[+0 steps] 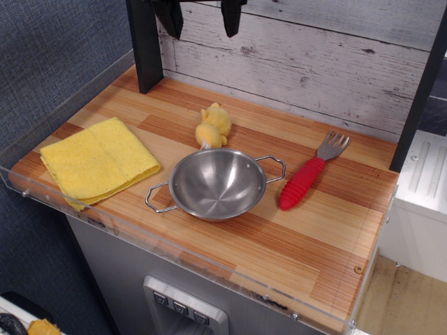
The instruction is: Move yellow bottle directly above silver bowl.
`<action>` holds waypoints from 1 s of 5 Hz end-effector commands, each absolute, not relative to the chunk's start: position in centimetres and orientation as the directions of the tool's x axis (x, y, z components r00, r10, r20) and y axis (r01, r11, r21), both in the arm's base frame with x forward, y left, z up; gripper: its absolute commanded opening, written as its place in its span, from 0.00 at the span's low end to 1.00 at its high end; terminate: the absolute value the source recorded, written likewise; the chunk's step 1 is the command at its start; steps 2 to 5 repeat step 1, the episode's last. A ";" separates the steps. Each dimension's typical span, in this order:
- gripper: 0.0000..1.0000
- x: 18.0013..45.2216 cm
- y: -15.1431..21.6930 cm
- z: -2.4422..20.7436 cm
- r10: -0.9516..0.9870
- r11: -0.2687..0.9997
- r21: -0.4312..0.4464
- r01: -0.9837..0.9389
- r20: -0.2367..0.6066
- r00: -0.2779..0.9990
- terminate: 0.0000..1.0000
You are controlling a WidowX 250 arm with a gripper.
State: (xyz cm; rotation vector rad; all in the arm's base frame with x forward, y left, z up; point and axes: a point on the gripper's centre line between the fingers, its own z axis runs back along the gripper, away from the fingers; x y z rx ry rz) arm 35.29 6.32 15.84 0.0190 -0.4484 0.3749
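The yellow bottle [213, 126], a small fuzzy yellow plush of two rounded lumps, lies on the wooden counter touching the far rim of the silver bowl [217, 183]. The bowl is round, shiny and empty, with two wire loop handles. My gripper [201, 19] is high at the top edge of the view, well above and behind the plush. Only its two dark fingertips [170, 19] show. They are spread apart and hold nothing.
A folded yellow cloth [98, 160] lies at the left of the counter. A fork with a red handle [307, 176] lies right of the bowl. A dark post [144, 45] stands at the back left. A clear rim [174, 244] edges the counter's front.
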 end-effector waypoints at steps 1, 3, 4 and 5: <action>1.00 34.0 6.0 17.3 0.348 0.931 -0.069 -0.359 0.470 0.811 1.00; 1.00 34.0 6.0 17.3 0.348 0.931 -0.069 -0.359 0.470 0.811 1.00; 1.00 34.0 6.0 17.3 0.348 0.931 -0.069 -0.359 0.470 0.811 1.00; 1.00 34.0 6.0 17.3 0.348 0.931 -0.069 -0.359 0.470 0.811 1.00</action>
